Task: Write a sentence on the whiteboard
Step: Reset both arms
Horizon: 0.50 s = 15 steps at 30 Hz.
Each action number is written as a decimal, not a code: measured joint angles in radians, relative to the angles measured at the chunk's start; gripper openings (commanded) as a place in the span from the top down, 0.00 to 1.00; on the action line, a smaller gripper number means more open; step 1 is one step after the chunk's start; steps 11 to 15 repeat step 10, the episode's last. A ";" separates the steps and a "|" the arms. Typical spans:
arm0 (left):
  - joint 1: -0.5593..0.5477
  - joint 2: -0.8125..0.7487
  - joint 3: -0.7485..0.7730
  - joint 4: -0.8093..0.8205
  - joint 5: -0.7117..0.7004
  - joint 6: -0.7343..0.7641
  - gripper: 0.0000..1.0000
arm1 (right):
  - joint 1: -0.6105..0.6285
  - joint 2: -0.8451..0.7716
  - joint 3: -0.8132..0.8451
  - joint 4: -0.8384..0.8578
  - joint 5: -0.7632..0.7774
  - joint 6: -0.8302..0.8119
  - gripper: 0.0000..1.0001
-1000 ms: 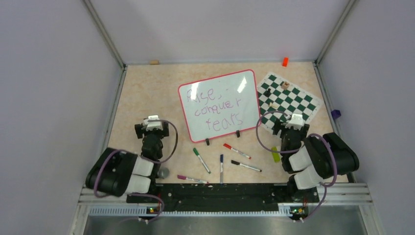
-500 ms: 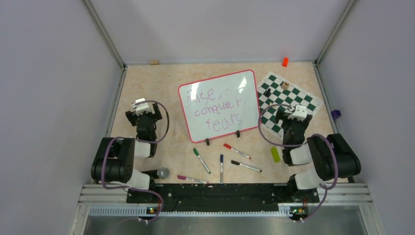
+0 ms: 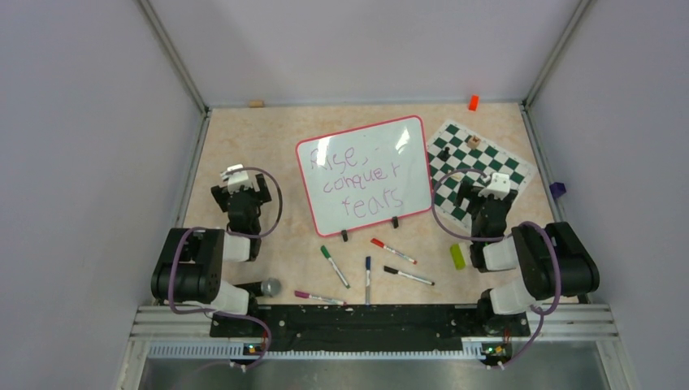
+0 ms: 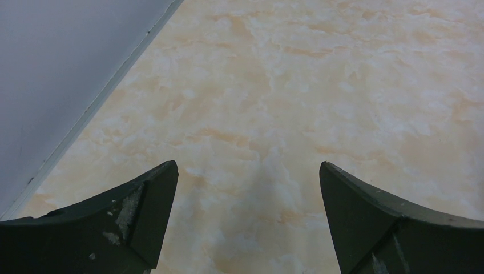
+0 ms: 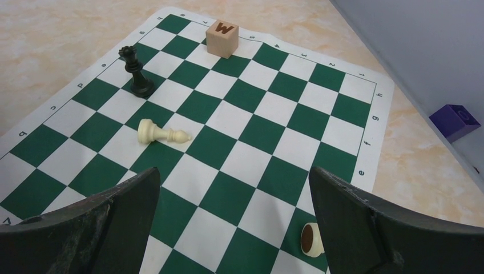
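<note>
The whiteboard (image 3: 366,175), white with a red-pink rim and two small black feet, stands at mid table. The sentence (image 3: 357,180) is on it in purple, three lines reading about "Rise, conquer fears". My left gripper (image 3: 236,179) is left of the board, open and empty, over bare tabletop (image 4: 245,171). My right gripper (image 3: 491,185) is right of the board, open and empty, over the chess mat (image 5: 234,171).
Several markers lie in front of the board: green (image 3: 334,266), red (image 3: 393,250), blue (image 3: 367,279), black (image 3: 408,275), purple (image 3: 318,297). A yellow-green eraser (image 3: 457,256) lies by the right arm. The chequered mat (image 3: 479,162) holds chess pieces and a lettered block (image 5: 221,39). A purple block (image 5: 455,120) sits at the right wall.
Both arms unfolded and reached farther out from their bases over the last second. The left gripper moved out and left, the right gripper farther out over the chess mat. Board and markers are unchanged.
</note>
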 measured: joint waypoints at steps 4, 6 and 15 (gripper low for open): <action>0.000 0.000 0.000 -0.001 0.000 -0.003 0.01 | 0.000 0.000 0.000 -0.004 -0.003 0.000 0.01; 0.000 0.000 0.000 -0.001 0.000 -0.003 0.01 | 0.000 0.000 0.000 -0.003 -0.004 0.000 0.01; 0.000 0.000 0.000 -0.007 0.001 -0.003 0.01 | 0.000 0.000 0.000 -0.004 -0.004 0.000 0.01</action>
